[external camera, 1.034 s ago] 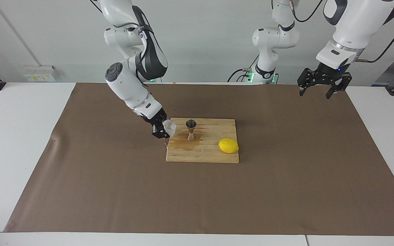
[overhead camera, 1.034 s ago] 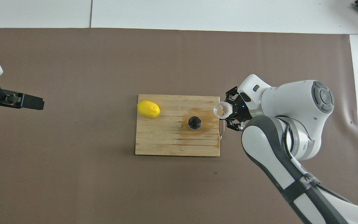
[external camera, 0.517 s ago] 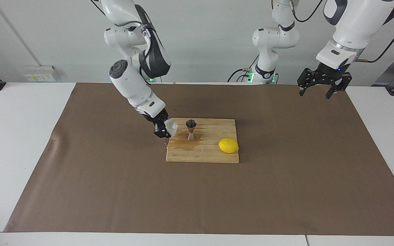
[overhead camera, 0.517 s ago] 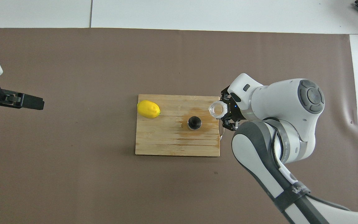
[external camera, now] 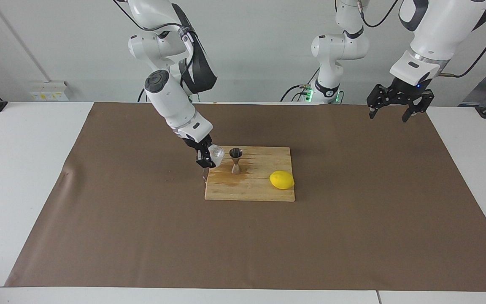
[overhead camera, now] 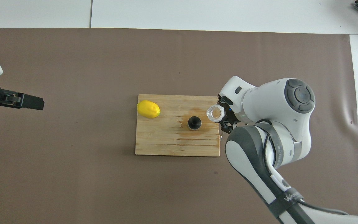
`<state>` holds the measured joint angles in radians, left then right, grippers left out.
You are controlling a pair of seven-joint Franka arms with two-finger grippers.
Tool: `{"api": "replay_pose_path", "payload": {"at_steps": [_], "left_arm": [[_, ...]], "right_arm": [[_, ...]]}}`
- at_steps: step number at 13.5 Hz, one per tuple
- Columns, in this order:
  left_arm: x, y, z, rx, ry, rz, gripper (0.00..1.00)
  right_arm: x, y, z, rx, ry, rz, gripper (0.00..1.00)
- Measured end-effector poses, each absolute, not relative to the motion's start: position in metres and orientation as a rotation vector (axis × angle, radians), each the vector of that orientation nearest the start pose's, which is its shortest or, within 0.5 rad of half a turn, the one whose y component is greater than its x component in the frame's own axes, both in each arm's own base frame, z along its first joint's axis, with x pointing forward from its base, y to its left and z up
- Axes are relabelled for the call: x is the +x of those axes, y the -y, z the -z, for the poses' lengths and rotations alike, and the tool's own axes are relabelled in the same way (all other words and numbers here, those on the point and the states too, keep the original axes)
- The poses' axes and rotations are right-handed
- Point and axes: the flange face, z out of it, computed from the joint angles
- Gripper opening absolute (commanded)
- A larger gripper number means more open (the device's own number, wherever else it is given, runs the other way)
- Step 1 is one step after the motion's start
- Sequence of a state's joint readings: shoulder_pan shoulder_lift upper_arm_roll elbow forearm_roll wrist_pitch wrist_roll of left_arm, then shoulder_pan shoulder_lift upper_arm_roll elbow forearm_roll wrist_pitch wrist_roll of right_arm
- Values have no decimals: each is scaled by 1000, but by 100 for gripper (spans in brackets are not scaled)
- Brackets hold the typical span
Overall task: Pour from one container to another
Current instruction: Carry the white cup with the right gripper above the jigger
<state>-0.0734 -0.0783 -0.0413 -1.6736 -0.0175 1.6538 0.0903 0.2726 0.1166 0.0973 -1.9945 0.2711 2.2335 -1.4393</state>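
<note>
Jaws first, facing view: right gripper (external camera: 206, 159), centre-left of frame, is pinched on the glass cup (external camera: 216, 155), carried tilted in the air over the upper-left corner of the cutting board (external camera: 264, 192). Left gripper (external camera: 395, 110), upper right of frame, hangs with jaws spread and nothing between them; that arm waits. Jigger (external camera: 235, 161) stands upright on the board, just beside the cup but not touching it. Lemon (external camera: 282, 180) lies toward the board's lower-right corner.

Step in hand, as I judge it: bringing the cup up to the jigger, pour not yet begun. Next move calls for setting the cup's lip over the jigger's narrow mouth, then tipping slowly, since the target is small and looks easy to knock over.

Overhead view: cup (overhead camera: 214, 112) sits right of centre, its rim seen as a clear ring, just beside the jigger's dark mouth (overhead camera: 194, 123). Lemon (overhead camera: 148, 109) is at the board's upper-left corner. A darker stain marks the board (overhead camera: 166, 146) around the jigger.

Hard to make out: whether the cup holds anything. Right gripper (overhead camera: 223, 116) is mostly hidden under its own wrist; left gripper (overhead camera: 26, 101) is cut off at the left edge.
</note>
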Motion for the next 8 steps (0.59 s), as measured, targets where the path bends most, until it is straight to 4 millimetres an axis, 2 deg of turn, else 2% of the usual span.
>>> {"api": "replay_pose_path", "payload": {"at_steps": [3,8], "left_arm": [[534,64,-626,-3139,-321,92,100],[534,64,-626,-3139,-321,92,100]], "right_arm": [[547,-227,-416,2187,-2403,-328,18],[543,-254,-418,2132,-2391,-246,17]]}}
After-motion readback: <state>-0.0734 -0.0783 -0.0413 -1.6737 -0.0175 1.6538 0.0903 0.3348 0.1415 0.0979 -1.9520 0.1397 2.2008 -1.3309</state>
